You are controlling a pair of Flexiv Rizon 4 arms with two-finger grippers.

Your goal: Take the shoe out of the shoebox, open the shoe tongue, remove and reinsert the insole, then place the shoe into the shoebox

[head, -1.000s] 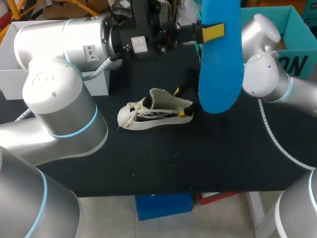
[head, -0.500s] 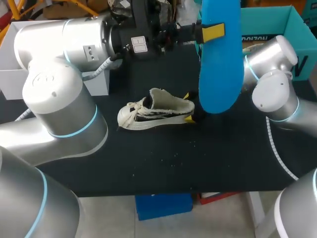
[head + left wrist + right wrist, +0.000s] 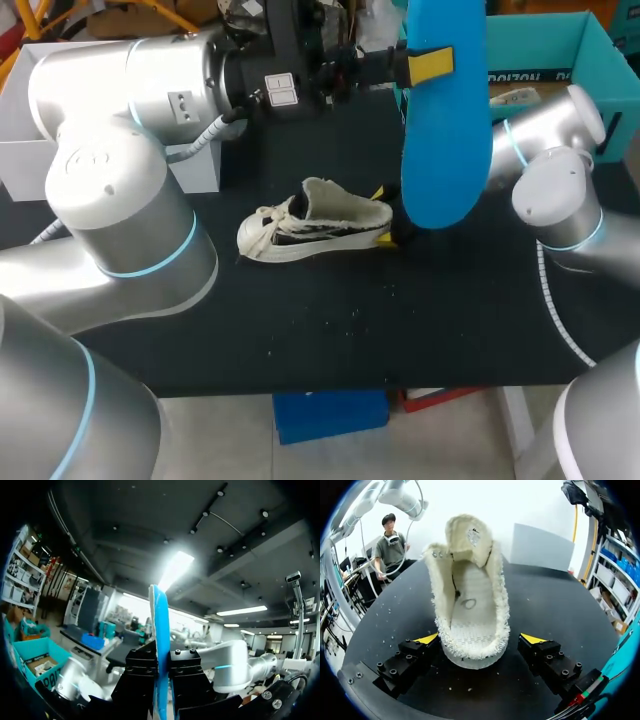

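Observation:
A cream canvas shoe point(image 3: 315, 228) lies on its sole on the black table point(image 3: 330, 320), tongue pulled up and its inside bare point(image 3: 470, 600). My left gripper point(image 3: 425, 62) is raised above the table's back, shut on a blue insole point(image 3: 445, 120) that hangs down from it. In the left wrist view the insole point(image 3: 161, 630) stands edge-on between the black fingers point(image 3: 142, 667). My right gripper point(image 3: 480, 639) is open at table height with the shoe's heel between its yellow tips; a gap shows at one finger. In the head view the right gripper point(image 3: 383, 215) is partly hidden behind the insole.
The teal shoebox point(image 3: 590, 45) stands open at the back right, behind my right arm point(image 3: 555, 200). A white box point(image 3: 30, 150) sits at the back left. My left arm point(image 3: 120, 200) spans the left side. Bare table lies in front of the shoe.
My right arm's elbow has swung to the right, uncovering more of the shoebox, and its gripper has shifted slightly right at the shoe's heel. The left arm, insole and shoe have stayed put.

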